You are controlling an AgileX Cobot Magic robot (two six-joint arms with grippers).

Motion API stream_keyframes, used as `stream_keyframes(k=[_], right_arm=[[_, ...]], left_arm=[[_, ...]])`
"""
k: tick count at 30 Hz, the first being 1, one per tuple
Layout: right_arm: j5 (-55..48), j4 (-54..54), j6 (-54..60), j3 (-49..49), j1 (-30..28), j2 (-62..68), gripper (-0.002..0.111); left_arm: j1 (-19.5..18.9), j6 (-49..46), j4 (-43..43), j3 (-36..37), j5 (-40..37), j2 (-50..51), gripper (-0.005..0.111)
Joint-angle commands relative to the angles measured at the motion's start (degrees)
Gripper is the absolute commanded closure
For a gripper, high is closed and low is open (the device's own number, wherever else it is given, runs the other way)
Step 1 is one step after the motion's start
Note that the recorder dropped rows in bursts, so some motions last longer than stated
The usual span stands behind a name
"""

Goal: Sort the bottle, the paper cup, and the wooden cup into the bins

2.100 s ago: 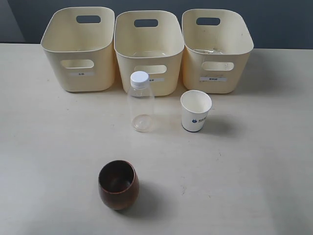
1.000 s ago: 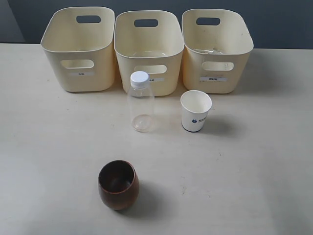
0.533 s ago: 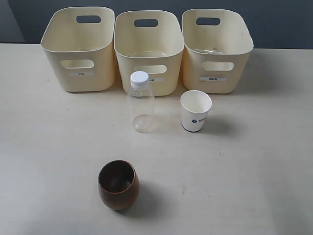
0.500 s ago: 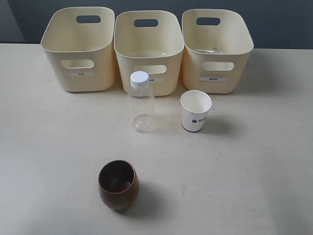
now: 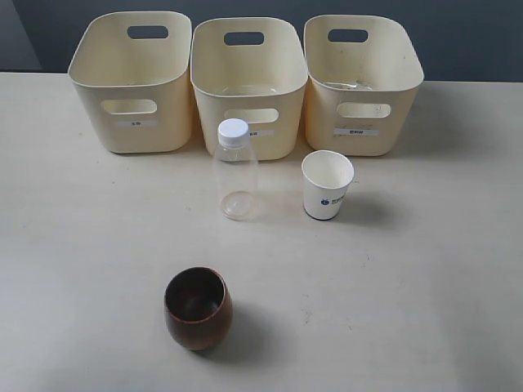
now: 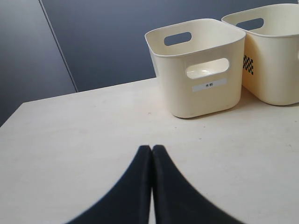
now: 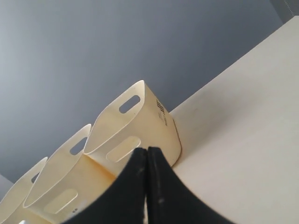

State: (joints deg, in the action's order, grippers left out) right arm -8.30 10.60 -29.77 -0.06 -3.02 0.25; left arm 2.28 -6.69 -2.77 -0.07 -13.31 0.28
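On the table (image 5: 425, 269): three bins (image 5: 249, 82), one bottle (image 5: 234, 171), two cups; both arms' fingers (image 6: 151, 154) pressed together.

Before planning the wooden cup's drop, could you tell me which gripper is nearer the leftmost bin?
Left. The left gripper faces the leftmost bin head-on; the right gripper sits beside the rightmost bin, at the row's other end.

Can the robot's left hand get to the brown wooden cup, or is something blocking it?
Probably yes. The wooden cup stands alone on the table, apart from the bottle and paper cup. The left hand is shut, so it must open first. The hand's distance from the cup isn't visible.
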Motion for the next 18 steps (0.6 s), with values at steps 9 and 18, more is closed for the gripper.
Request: stream_keyframes(k=[9, 18], right_arm=[[-0.1, 10.8, 22.3, -18.3, 11.9, 5.8, 0.109], [0.0, 10.9, 25.3, -25.9, 16.1, 32.4, 0.109]], left_arm=[[0.2, 0.1, 0.2, 0.1, 0.0, -0.3, 0.107], [0.2, 0.1, 0.2, 0.1, 0.0, -0.3, 0.107]])
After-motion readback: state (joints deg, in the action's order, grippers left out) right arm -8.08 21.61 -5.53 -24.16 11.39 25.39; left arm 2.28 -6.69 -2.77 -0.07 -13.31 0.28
